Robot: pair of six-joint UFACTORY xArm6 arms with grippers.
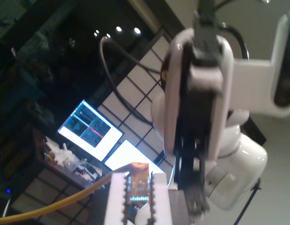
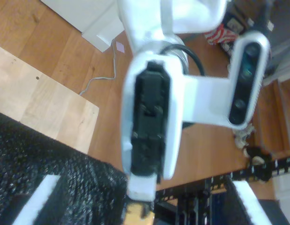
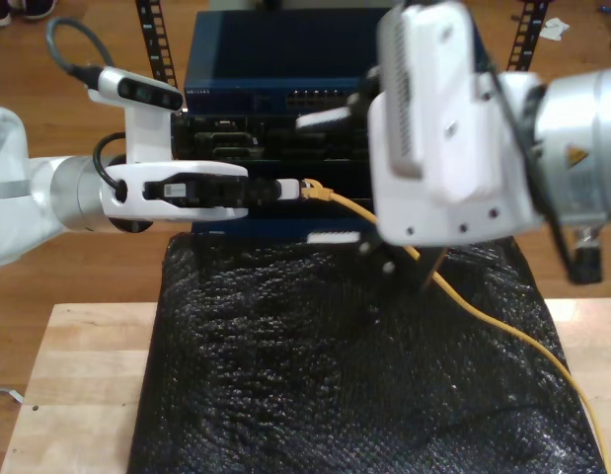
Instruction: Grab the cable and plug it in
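Observation:
The cable (image 3: pixel 463 306) is thin and yellow-orange; it runs from the exterior view's lower right, over the black mat, up to its clear gold-tinted plug (image 3: pixel 313 191). My first gripper (image 3: pixel 290 188), on the arm at the exterior view's left, is held level and shut on that plug (image 1: pixel 137 180), with the cable (image 1: pixel 51 206) trailing away. My second gripper (image 3: pixel 323 180), on the big arm at the exterior view's right, is open. Its two white fingers (image 2: pixel 41 201) stand wide apart on either side of the plug (image 2: pixel 135 213) and the first gripper (image 2: pixel 140 197).
Behind the plug stands a dark rack with a blue network switch (image 3: pixel 275 59) and a row of ports (image 3: pixel 315 99). A black bubbled mat (image 3: pixel 335 375) covers the wooden table (image 3: pixel 78 375). Wooden floor lies around.

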